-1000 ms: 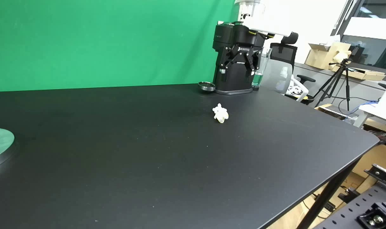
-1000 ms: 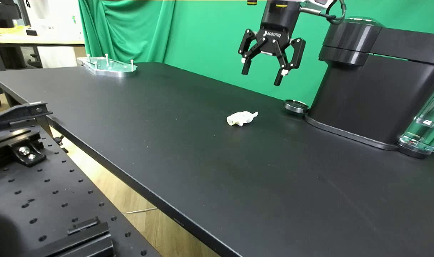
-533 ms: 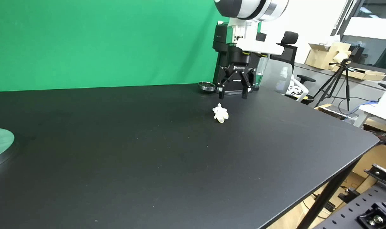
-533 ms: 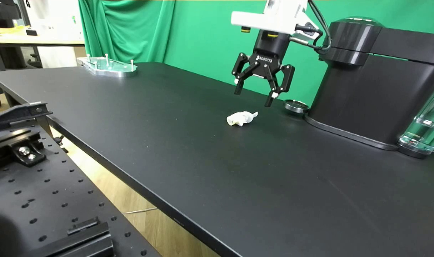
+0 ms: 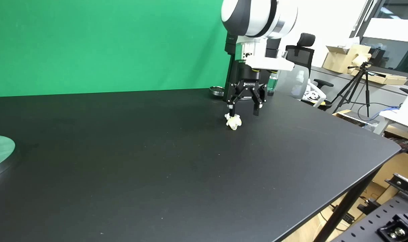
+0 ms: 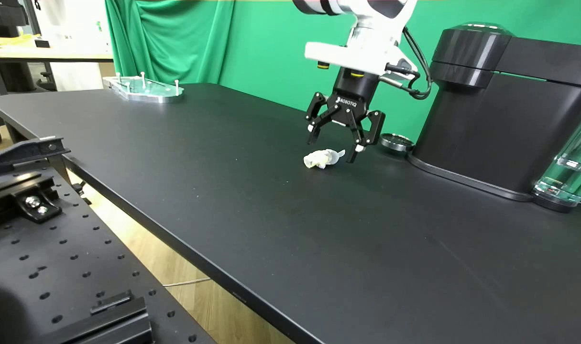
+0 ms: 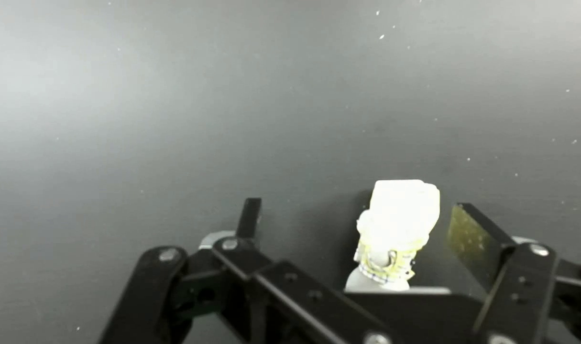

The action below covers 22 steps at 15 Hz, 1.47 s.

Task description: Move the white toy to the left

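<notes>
Down and a bit to the left goes the gripper (image 6: 332, 147), and in both exterior views it is lower than it was 0.5 seconds ago. The white toy (image 5: 234, 122) has not moved: it lies on the black table (image 5: 123, 151), with the small round dish (image 6: 396, 141) and the big black machine (image 6: 491, 124) farther back.

The gripper's 2 fingers (image 7: 479, 243) are wide apart and hold nothing. In the wrist view, the toy shows in the gap between them, much closer to 1 finger, with a thin strip of table showing in between. In an exterior view, the tip of the left finger (image 5: 232, 110) hides part of the toy. The tips are a few centimetres above the table.

So the reach looks almost done, but the toy's trip to the left has not begun. Next the gripper likely needs to slide a little left, so the toy sits in the middle, then sink and squeeze. If it squeezes now, the left finger may bump the toy first and tip it.
</notes>
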### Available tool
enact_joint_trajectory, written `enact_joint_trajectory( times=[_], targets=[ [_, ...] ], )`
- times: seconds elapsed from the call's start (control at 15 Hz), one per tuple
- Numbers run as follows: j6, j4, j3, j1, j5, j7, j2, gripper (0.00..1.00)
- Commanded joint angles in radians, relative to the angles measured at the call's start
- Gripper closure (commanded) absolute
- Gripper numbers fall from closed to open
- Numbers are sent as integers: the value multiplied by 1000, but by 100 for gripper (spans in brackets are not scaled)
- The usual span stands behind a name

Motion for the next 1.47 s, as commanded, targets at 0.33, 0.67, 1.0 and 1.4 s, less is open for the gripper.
enact_joint_trajectory(
  times=[0.33,0.67,1.0,1.4],
  targets=[
    [-13,105,17,5,-17,19,96,32],
    [-23,107,32,5,-10,9,91,67],
    [-19,79,48,13,-11,-4,58,92],
    [-18,35,95,45,-20,-44,12,93]
  ],
)
